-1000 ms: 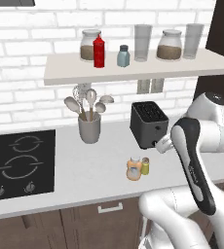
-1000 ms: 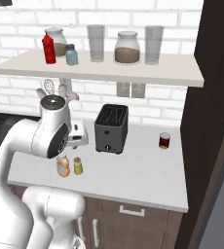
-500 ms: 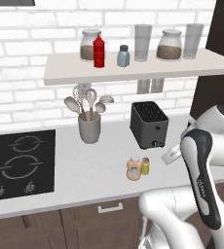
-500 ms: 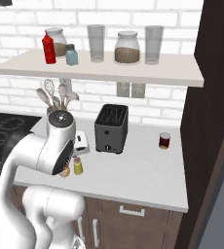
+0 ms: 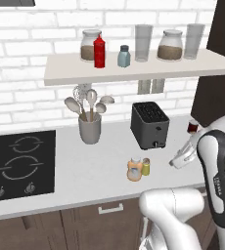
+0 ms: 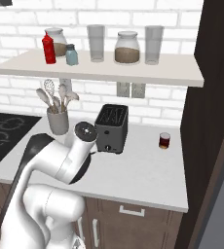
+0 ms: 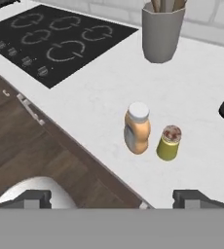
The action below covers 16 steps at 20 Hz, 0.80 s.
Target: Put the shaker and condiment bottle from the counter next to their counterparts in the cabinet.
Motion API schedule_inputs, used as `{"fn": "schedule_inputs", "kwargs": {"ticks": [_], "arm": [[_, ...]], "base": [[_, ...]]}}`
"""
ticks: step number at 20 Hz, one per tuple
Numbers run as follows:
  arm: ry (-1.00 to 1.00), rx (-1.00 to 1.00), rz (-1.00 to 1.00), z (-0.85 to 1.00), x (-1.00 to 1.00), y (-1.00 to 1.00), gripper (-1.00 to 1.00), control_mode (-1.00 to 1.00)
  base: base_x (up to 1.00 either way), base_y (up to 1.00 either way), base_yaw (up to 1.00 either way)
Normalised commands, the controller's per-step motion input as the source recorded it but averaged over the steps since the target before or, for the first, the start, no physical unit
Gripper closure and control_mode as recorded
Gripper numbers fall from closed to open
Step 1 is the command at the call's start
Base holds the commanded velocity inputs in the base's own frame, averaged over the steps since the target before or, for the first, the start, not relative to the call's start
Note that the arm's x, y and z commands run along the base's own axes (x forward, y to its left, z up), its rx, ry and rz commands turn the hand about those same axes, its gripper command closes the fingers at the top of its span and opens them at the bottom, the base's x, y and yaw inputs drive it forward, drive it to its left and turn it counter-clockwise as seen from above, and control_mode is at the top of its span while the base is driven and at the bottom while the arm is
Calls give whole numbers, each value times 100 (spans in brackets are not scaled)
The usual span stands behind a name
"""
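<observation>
The tan-orange condiment bottle (image 5: pixel 134 168) (image 7: pixel 137 128) and the small yellow-olive shaker (image 5: pixel 146 167) (image 7: pixel 169 143) stand side by side, almost touching, near the front edge of the counter (image 5: pixel 85 178) (image 7: pixel 94 99). My gripper (image 5: pixel 176 162) (image 7: pixel 111 199) hovers open to the right of the pair, with nothing between its widely spread fingertips. In the hand view both things lie ahead of the fingers. On the shelf (image 5: pixel 134 71) (image 6: pixel 99 73) stand the red squeeze bottle (image 5: pixel 99 51) (image 6: pixel 48 48) and the blue-grey shaker (image 5: pixel 123 56) (image 6: pixel 72 54). In the right base view my arm hides the counter pair.
A black toaster (image 5: pixel 149 124) (image 6: pixel 112 127) stands behind the pair. Left of it is a grey utensil holder (image 5: pixel 89 128) (image 7: pixel 161 31), then the cooktop (image 5: pixel 16 163) (image 7: pixel 60 41). A small dark red jar (image 6: pixel 164 140) sits at the right, by a tall dark cabinet (image 6: pixel 211 121). Jars and glasses line the shelf.
My arm has swung to the right and the hand has drawn back from the toaster's front, lower and further right. The bottle and shaker have not moved.
</observation>
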Motion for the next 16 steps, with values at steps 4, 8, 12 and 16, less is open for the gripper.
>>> {"fn": "schedule_inputs", "kwargs": {"ticks": [4, 8, 12, 16], "arm": [[-9, 4, 13, -49, 0, 28, -100, -100], [-23, 6, 6, -58, 3, 42, -100, -100], [-26, 0, 0, -48, 21, 47, -100, -100], [-17, 0, 0, -49, 16, 35, -100, -100]], "base": [[0, 0, 0], [0, 0, 0], [0, 0, 0], [0, 0, 0]]}}
